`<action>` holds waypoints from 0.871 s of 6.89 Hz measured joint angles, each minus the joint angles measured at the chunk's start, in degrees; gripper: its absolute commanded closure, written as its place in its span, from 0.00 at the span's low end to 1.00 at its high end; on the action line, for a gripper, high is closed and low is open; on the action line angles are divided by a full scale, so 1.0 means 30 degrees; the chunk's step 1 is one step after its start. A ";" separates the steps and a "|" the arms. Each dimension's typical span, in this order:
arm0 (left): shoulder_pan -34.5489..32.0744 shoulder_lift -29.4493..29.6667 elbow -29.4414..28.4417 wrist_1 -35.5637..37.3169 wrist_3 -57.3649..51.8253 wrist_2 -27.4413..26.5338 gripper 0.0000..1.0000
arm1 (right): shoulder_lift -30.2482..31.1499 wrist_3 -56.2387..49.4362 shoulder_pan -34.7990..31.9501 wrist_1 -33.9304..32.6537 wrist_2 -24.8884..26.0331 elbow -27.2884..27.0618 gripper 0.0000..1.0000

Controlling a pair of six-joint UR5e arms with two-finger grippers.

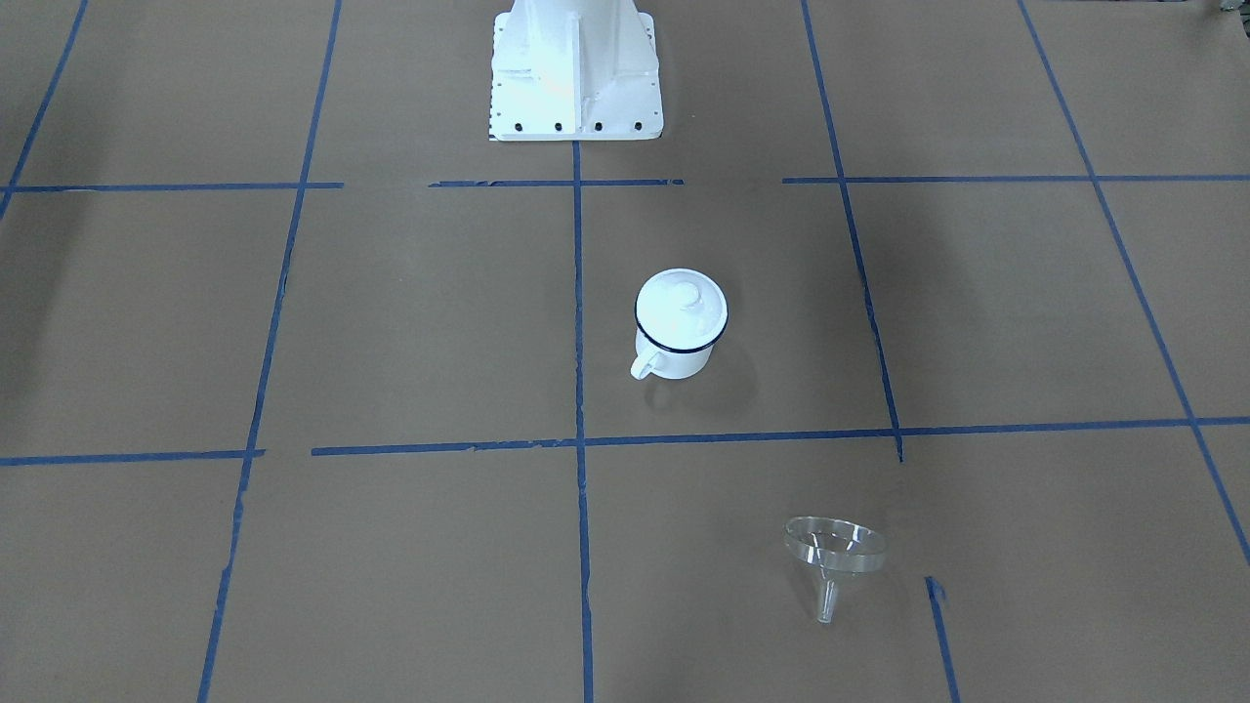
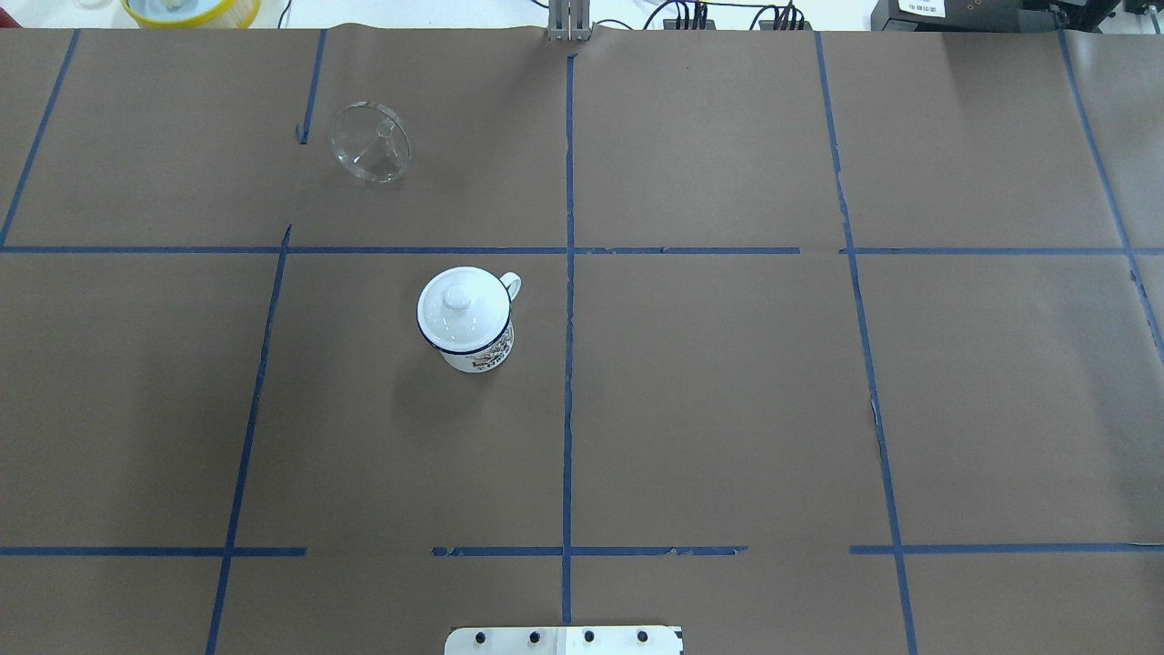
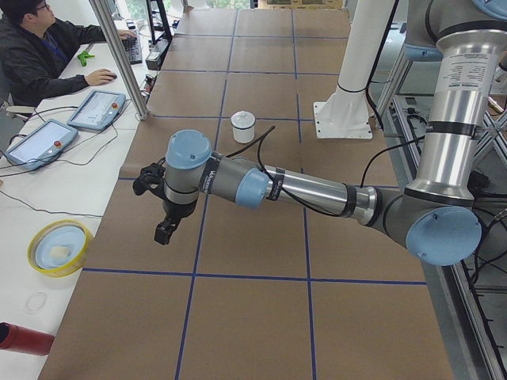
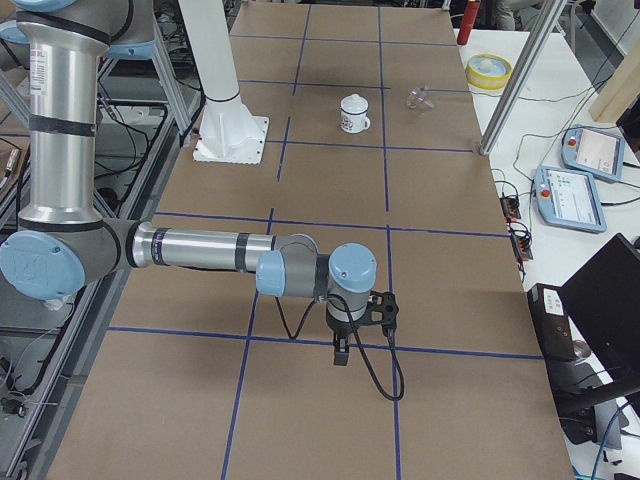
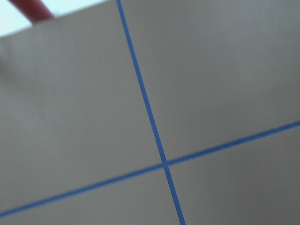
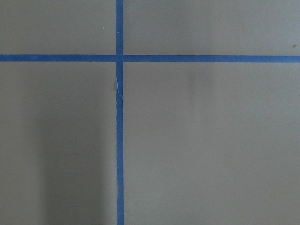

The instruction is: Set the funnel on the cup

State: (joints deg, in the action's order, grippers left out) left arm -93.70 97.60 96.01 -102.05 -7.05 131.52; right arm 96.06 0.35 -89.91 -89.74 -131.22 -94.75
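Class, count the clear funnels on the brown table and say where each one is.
1. The funnel lies tipped on its side, apart from the cup, beyond it and towards the robot's left. No other shows in any view.

— Where do your fixed cameras sit?
— One is behind my shoulders, looking forward and down, with my base plate (image 2: pixel 564 639) at its bottom edge. Another faces me from across the table (image 1: pixel 977 312), looking steeply down. Both take in the mug (image 2: pixel 480 350) and the funnel (image 2: pixel 371 144).
— And the others?
— One stands back at each table end, looking along it. My two wrist cameras look down from close range at blue tape crossings (image 5: pixel 164 163).
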 measured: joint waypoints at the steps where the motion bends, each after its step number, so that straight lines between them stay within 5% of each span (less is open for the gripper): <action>1: 0.0061 0.0242 0.0240 -0.0931 0.1853 0.0066 0.00 | 0.0000 0.0000 0.0000 0.0000 0.0000 -0.0001 0.00; 4: 0.4017 0.1277 0.1846 -0.2242 0.6990 0.0928 0.00 | 0.0000 -0.0001 0.0000 0.0000 0.0000 0.0000 0.00; 6: 0.8153 0.4136 0.2268 -0.0077 1.3517 0.0072 0.00 | -0.0001 0.0000 0.0001 0.0002 0.0000 0.0000 0.00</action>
State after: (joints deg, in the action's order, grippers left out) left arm -69.24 110.00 102.82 -102.28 33.51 131.74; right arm 96.06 0.35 -89.91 -89.73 -131.22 -94.75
